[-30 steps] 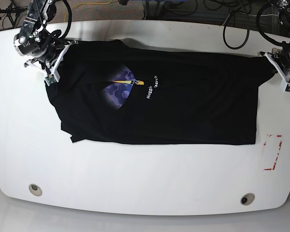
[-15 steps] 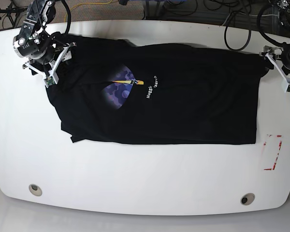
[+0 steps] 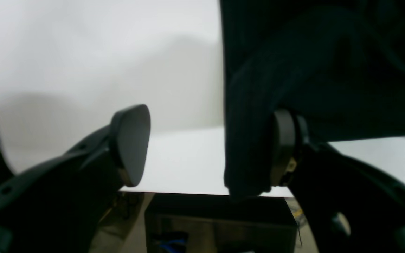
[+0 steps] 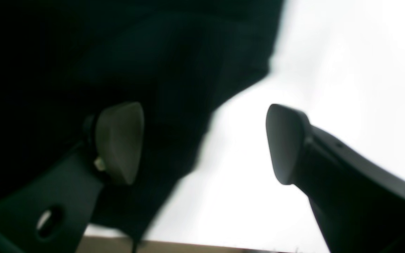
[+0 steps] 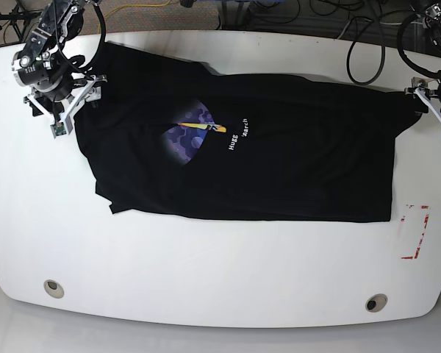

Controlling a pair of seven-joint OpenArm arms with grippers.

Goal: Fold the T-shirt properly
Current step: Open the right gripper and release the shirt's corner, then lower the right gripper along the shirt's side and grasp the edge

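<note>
White rounded table (image 5: pixel 206 265), cables behind: big black short-sleeved cloth T-shirt w/ purple-blue graphic (image 5: pixel 242 158) lies flat across centre, long axis left-right.

Collar end toward right gripper (image 5: pixel 55 103), hem toward left gripper (image 5: pixel 437 110). Both jaws wide apart, cloth draped on one pad each, not pinched. Looks like spreading/regrip stage. Next: clamp far-edge corners, bring over toward near edge.

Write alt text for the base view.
A black T-shirt lies spread across a white table, its purple-and-yellow graphic creased. The right pincer and left pincer sit at its opposite far corners. Red tape marks show near the table's edge.
</note>
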